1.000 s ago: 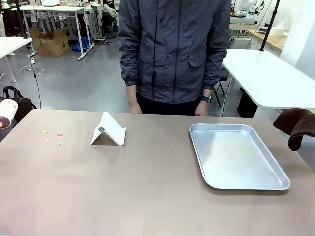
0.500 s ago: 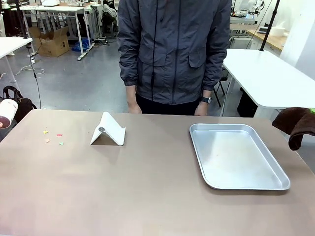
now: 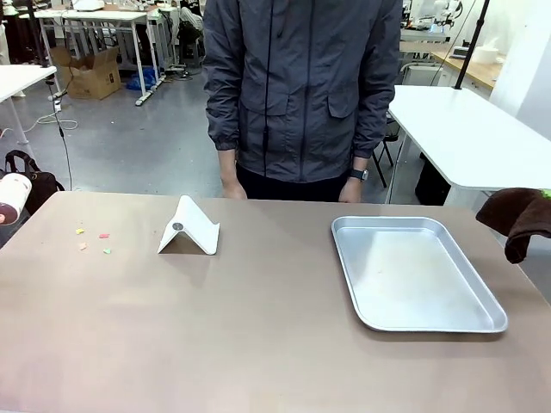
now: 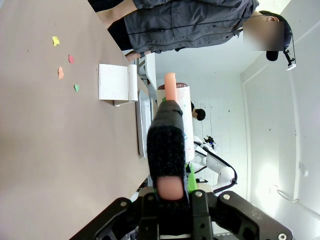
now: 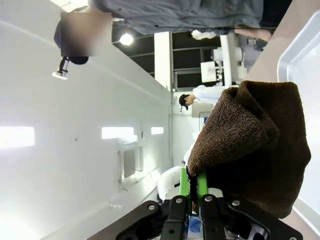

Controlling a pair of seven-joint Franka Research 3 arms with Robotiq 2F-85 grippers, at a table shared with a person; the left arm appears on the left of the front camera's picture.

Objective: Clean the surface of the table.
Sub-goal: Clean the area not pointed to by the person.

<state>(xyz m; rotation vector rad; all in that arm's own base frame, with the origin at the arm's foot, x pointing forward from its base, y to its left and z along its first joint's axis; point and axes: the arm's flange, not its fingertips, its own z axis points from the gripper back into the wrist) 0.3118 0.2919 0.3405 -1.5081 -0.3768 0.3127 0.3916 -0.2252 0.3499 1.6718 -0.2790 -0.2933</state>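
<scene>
Both arms loaded, cleaning not begun.
Over the last second only the brown cloth [image 3: 519, 220] at the table's [image 3: 258, 353] right edge drifts slightly. The right gripper [image 5: 190, 186] clamps it, and the left gripper [image 4: 172, 189] is closed on a roller tool [image 4: 167, 145] off the left edge. Coloured scraps [image 3: 93, 239] lie untouched near the far-left corner.

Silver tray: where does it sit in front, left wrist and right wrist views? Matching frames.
Front view: silver tray right of centre on the table.
Left wrist view: thin edge-on strip at centre, just past the white stand.
Right wrist view: pale corner at the upper right, beyond the brown cloth.
Shared landmark: the person's dark jacket at the table's far edge.
</scene>
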